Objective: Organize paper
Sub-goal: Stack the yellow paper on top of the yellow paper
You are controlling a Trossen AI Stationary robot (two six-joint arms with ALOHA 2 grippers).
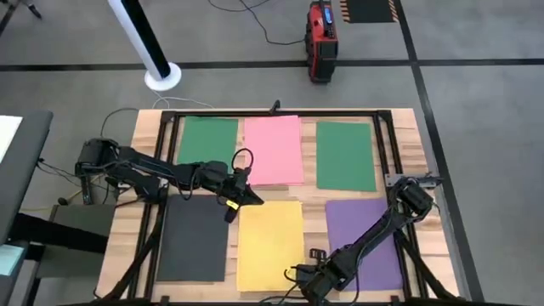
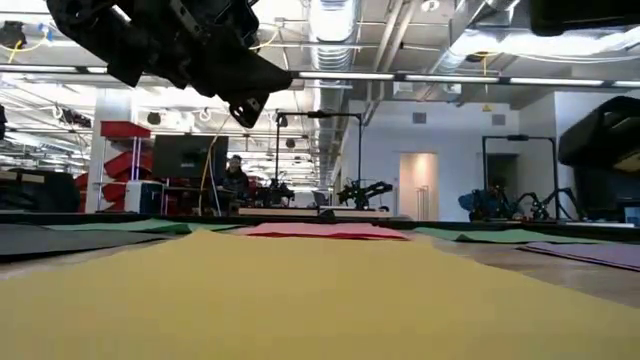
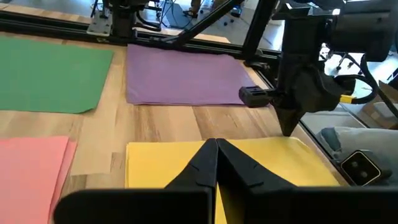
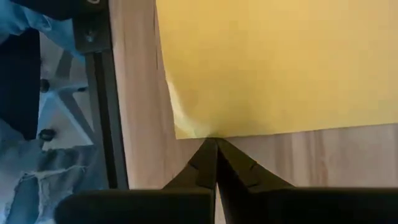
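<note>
A: Your right gripper [image 4: 216, 144], jaws closed, pinches the yellow sheet [image 1: 270, 242] at its corner, lower centre of frame.

B: Left gripper [image 1: 246, 197], closed and empty, hovers above its upper-left corner.

A pale wooden tabletop [image 1: 143, 136] sits on a grey floor, edged by a black metal frame [image 1: 280, 113]. Beyond the table's far edge, a red and black case [image 1: 322, 41] stands on the floor, with a white pole on a round base [image 1: 161, 76] to its left. In the room behind, a person [image 2: 236, 176] sits near a dark monitor [image 2: 181, 156].
</note>
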